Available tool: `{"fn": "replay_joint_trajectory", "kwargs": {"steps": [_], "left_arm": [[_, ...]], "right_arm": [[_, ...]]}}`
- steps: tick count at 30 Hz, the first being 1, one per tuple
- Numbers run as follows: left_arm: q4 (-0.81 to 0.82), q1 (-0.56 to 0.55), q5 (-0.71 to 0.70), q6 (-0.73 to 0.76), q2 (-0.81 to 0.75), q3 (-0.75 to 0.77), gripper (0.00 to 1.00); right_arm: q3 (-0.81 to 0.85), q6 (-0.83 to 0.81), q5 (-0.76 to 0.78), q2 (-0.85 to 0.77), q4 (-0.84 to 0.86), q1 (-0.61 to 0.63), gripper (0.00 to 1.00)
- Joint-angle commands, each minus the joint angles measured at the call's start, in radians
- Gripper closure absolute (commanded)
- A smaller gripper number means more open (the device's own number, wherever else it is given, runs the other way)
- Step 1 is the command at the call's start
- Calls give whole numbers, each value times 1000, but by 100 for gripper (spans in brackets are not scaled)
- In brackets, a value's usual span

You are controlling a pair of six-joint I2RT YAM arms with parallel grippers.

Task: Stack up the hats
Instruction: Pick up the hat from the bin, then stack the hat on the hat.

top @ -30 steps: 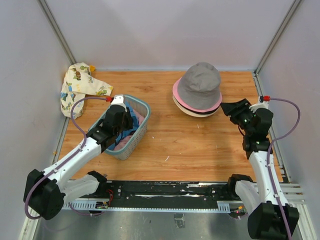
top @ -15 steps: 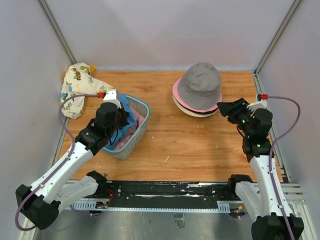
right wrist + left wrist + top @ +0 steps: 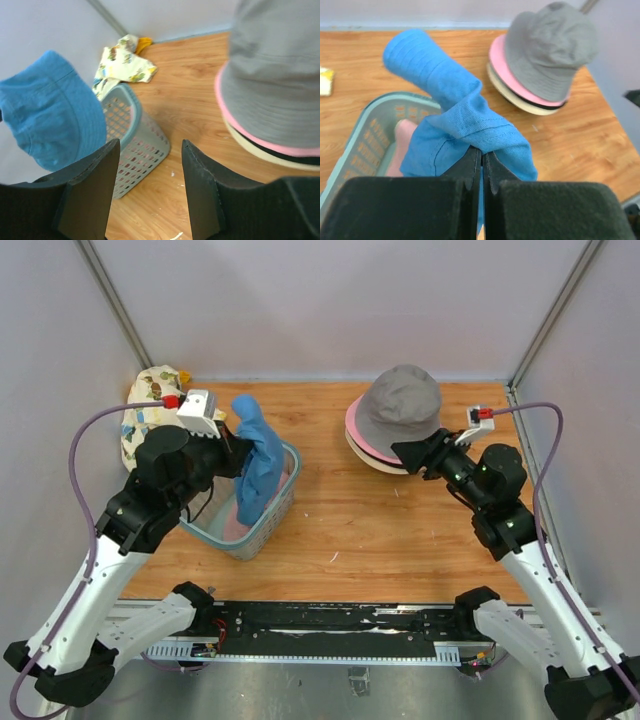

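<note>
My left gripper [image 3: 234, 454] [image 3: 482, 152] is shut on a fold of a blue hat [image 3: 258, 455] [image 3: 455, 100], which hangs crumpled above the basket [image 3: 272, 512]. At the back right lies a stack of hats: a grey hat [image 3: 402, 405] [image 3: 550, 45] [image 3: 280, 75] on top, under it a pink hat [image 3: 352, 425] [image 3: 501, 62] and a cream hat [image 3: 520, 102]. My right gripper [image 3: 405, 452] [image 3: 150, 144] is open and holds nothing, just at the stack's near edge, pointing left. Something soft and pink [image 3: 405, 135] lies in the basket.
The blue-grey mesh basket [image 3: 360, 145] [image 3: 140, 145] stands at the left of the wooden table. A cream cloth with cartoon prints [image 3: 150, 410] [image 3: 125, 67] lies in the back left corner. Grey walls close the table on three sides.
The left gripper shut on the blue hat inside the basket and lifted it up and out. The right gripper moved left and forward, up to the stack's edge.
</note>
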Motion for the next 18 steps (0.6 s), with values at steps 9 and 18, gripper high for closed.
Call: {"fn": "replay_joint_trajectory", "kwargs": {"steps": [9,18], "left_arm": [[96,-8,523,22,41,159,100],[243,-8,697,-66,109,158,99]], "right_arm": [[92,-108,-118,111,205,214,46],[28,15,-260,151,425,217,42]]}}
